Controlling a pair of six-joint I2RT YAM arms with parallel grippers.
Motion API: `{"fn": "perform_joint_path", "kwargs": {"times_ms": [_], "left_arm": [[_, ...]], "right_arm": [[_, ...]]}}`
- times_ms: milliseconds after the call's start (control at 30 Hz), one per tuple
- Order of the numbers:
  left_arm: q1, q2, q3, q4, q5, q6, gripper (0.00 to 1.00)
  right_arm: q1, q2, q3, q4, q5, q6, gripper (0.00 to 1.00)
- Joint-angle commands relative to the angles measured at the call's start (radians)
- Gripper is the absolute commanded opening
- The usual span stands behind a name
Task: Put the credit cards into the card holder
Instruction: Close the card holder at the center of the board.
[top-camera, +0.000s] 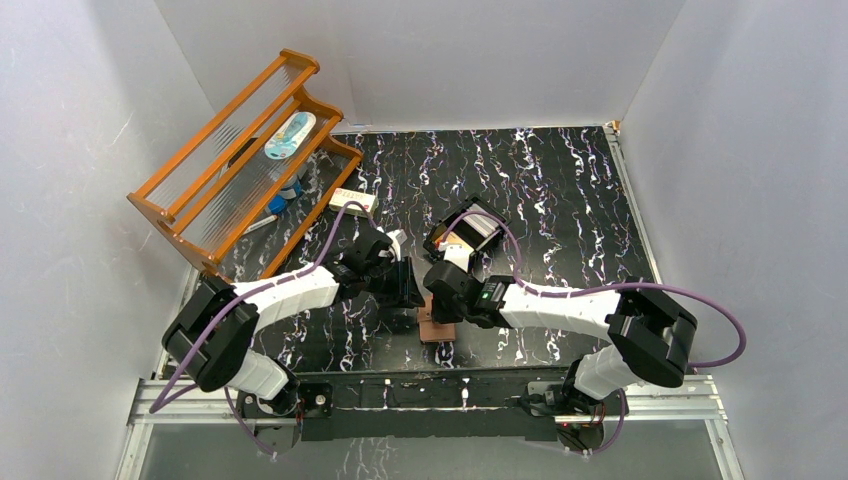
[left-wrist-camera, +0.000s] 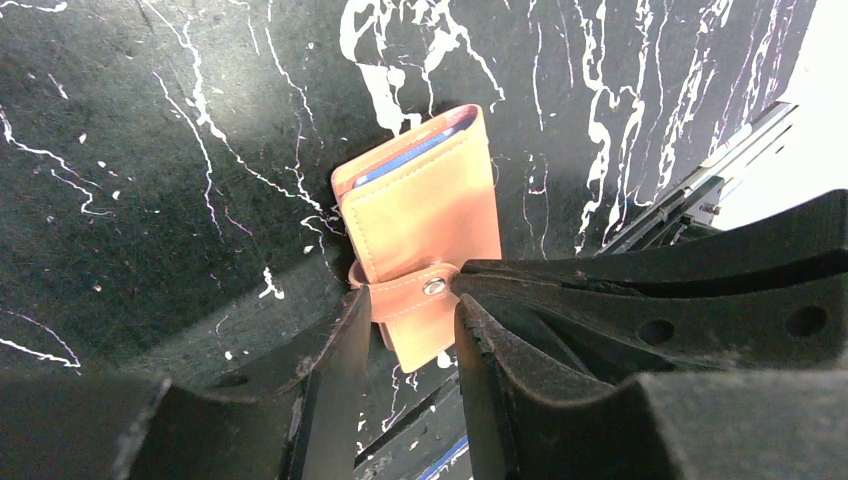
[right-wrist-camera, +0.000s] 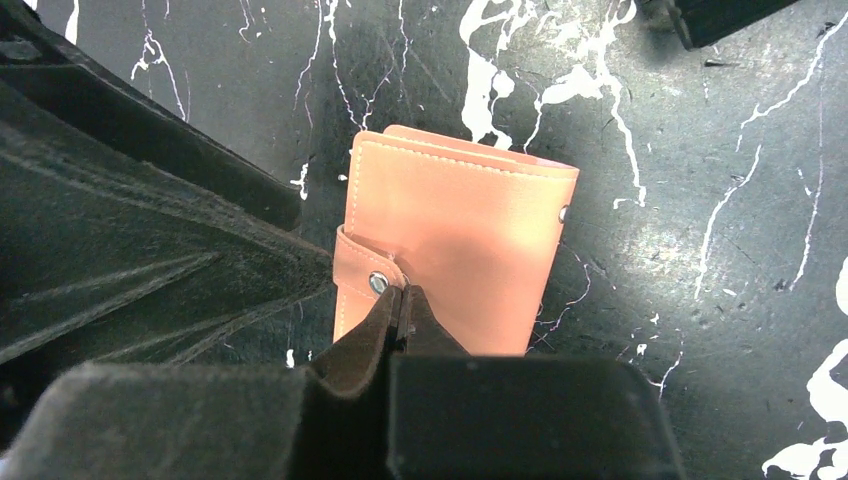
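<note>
Squarely between the 2 grippers, 1 card holder (right-wrist-camera: 470, 240) is lying flat and snapped closed on the black marbled table (left-wrist-camera: 150, 150). The left gripper (left-wrist-camera: 412, 305) is at its tab end with narrowly parted fingers. The right gripper (right-wrist-camera: 400, 300) — fingertips pressed together — is touching it beside the snap stud (right-wrist-camera: 378, 283). It is salmon-brown stitched leather, with 1 blue card edge (left-wrist-camera: 415, 152) peeking out.

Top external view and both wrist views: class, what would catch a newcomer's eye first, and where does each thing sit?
The salmon card holder, folded shut, lies at the near middle of the white-veined black table, right where the two arms meet. The left gripper is part open by its tab end, while the shut right gripper has its tips at the tab's snap. An orange wooden rack stands at the back left.
</note>
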Motion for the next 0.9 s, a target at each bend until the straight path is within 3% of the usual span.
{"fn": "perform_joint_path", "kwargs": {"times_ms": [0,600,867], "left_arm": [[-0.011,-0.053,-0.011,-0.022,0.006,-0.004,0.35],[-0.053,0.009,-0.012,-0.014,-0.003,-0.001,0.35],[-0.057,0.068,-0.01,-0.009,-0.029,0.01,0.29]], "right_arm": [[-0.007,-0.003,-0.012,-0.007,0.032,0.008,0.0],[-0.013,0.018,-0.03,0.004,0.022,0.012,0.0],[-0.015,0.026,-0.032,0.021,0.014,0.011,0.0]]}}
